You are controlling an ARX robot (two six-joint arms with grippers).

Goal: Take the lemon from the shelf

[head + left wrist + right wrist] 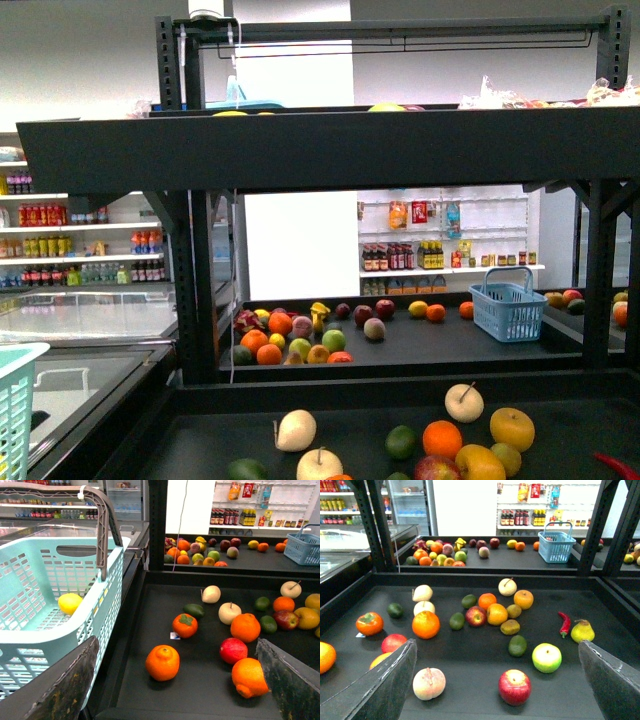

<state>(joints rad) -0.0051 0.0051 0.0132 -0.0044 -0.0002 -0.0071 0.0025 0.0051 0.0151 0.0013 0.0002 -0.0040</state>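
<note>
A lemon lies in the basket just left of the shelf, and fruits lie spread on the shelf's tray.

Front view: none of my arms in frame. Left wrist view: my left gripper shows two flat dark grey fingers in the lower corners, surfaces scuffed, with yellowish wear along the edges. Right wrist view: right gripper, same dark grey wedge-shaped fingers, cleaner, matte finish. No cables or screws visible.
</note>
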